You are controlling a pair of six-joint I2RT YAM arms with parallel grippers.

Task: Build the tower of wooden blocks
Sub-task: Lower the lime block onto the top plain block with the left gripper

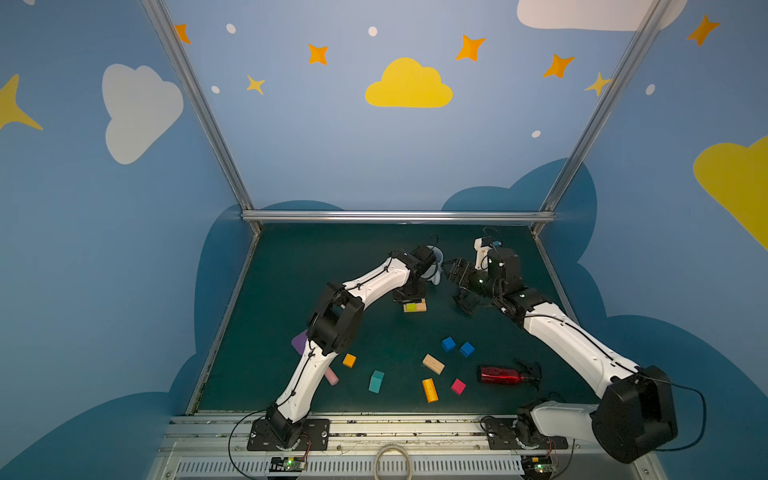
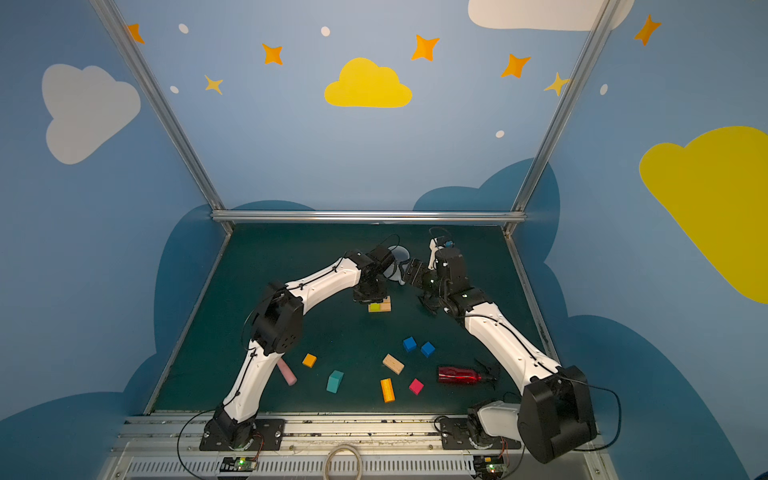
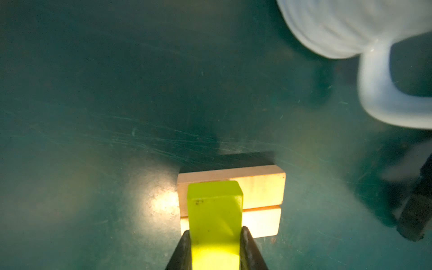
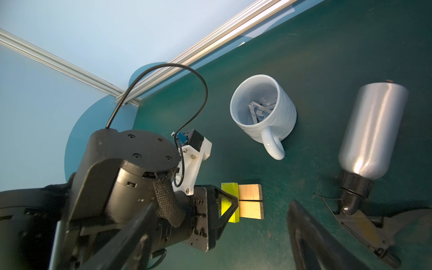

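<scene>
Two tan bars (image 1: 420, 308) (image 3: 261, 187) lie side by side at the mat's middle back as the tower base. A yellow-green bar (image 3: 214, 205) (image 4: 230, 189) sits crosswise over them. My left gripper (image 3: 215, 233) (image 1: 409, 297) is shut on it. My right gripper (image 1: 451, 270) (image 4: 223, 210) hangs open and empty just right of the base. Loose wood blocks lie nearer the front: two blue cubes (image 1: 448, 344), a tan bar (image 1: 433, 364), an orange bar (image 1: 430, 390), a pink cube (image 1: 458, 386), a teal piece (image 1: 376, 381) and an orange cube (image 1: 349, 360).
A white mug (image 4: 263, 109) stands just behind the base, between the two grippers. A silver spray bottle (image 4: 371, 131) lies under the right arm. A red bottle (image 1: 503, 375) lies front right. A purple spatula (image 1: 300, 341) with a pink handle lies under the left arm.
</scene>
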